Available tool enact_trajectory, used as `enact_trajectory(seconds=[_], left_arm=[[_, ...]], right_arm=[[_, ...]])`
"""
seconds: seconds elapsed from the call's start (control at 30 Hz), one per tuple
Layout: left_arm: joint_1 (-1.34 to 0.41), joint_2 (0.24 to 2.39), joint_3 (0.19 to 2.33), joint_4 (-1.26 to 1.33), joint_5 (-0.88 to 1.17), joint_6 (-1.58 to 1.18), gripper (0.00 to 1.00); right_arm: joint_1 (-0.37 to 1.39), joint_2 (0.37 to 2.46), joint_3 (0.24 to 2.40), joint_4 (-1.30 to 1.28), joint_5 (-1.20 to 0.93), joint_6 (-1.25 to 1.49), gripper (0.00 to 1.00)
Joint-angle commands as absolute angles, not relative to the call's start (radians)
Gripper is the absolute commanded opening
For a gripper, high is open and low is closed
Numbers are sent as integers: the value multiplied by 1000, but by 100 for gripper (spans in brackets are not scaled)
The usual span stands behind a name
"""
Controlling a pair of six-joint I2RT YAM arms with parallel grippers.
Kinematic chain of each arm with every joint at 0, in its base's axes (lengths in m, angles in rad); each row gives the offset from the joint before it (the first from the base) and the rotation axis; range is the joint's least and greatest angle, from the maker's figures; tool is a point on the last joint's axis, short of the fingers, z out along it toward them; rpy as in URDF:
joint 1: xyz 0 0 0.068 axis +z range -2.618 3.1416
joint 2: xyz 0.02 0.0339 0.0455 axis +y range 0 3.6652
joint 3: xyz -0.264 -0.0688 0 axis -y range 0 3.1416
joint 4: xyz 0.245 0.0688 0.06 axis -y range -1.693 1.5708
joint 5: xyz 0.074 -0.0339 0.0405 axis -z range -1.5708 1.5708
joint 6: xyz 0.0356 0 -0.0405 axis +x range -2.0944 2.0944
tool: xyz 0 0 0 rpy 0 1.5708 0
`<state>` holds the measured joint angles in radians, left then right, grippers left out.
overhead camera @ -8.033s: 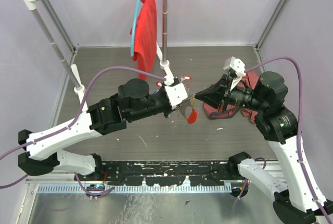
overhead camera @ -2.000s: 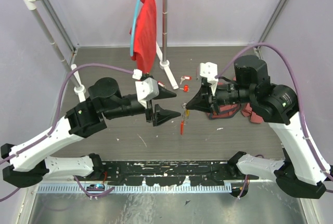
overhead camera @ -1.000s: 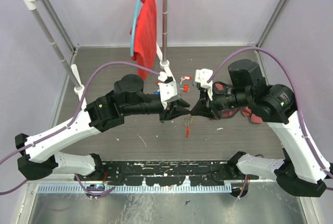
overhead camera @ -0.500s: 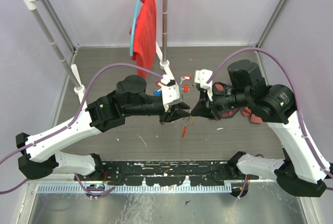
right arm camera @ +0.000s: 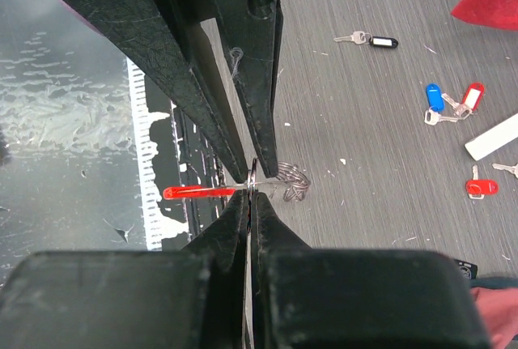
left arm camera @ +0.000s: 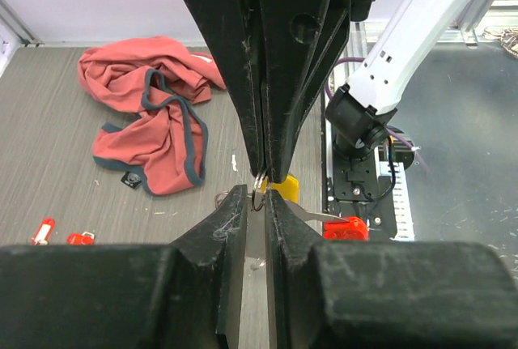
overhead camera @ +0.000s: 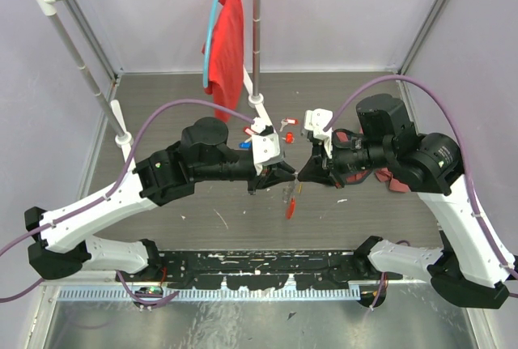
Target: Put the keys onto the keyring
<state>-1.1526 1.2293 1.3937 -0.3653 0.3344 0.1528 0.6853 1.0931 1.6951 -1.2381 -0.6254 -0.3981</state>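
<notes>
At mid-counter (overhead camera: pixel 178 98) the two arms meet tip to tip. The right end effector (overhead camera: pixel 303 176) is clamped on the small ring of the keyring (overhead camera: pixel 290 208), whose red piece hangs toward 6 o'clock below the tips. The left end effector (overhead camera: pixel 284 176) stands narrow, with a slim gap and the ring right at its mouth; I cannot tell whether it grips. A yellow tag (left arm camera: pixel 284 188) shows just beside the ring. The loose keys (overhead camera: pixel 284 128), with red, blue and black tags, lie on the counter toward 12 o'clock from the tips. A crumpled red cloth (left arm camera: pixel 150 118) lies at 3 o'clock
</notes>
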Motion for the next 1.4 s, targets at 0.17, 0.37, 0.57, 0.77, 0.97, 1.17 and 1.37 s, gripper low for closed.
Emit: enact_trajectory(seconds=[0.17,0.37,0.57,0.77,0.97,1.17,1.37], left_arm=[[-1157,1222,1433,-358,375,144,28],[-1157,1221,1433,-353,376,143,27],[-1157,1221,1435,-350,380,140,20],[-1157,1224,1441,-347,385,137,0],[-1157,1206,1433,-334,376,130,0],[-1157,1165,1388,-277,328,82,0],[-1157,1106,1315,-172,302,-9,0]], right_arm=[[691,1082,1698,-1192,-634,-407,1],[691,1083,1698,-1192,-632,-405,1],[691,1082,1696,-1190,-629,-405,1],[691,1083,1696,-1187,-626,-405,1],[691,1078,1696,-1154,-634,-388,5],[691,1007,1637,-983,-612,-294,33],[690,856,1464,-707,-590,-160,39]])
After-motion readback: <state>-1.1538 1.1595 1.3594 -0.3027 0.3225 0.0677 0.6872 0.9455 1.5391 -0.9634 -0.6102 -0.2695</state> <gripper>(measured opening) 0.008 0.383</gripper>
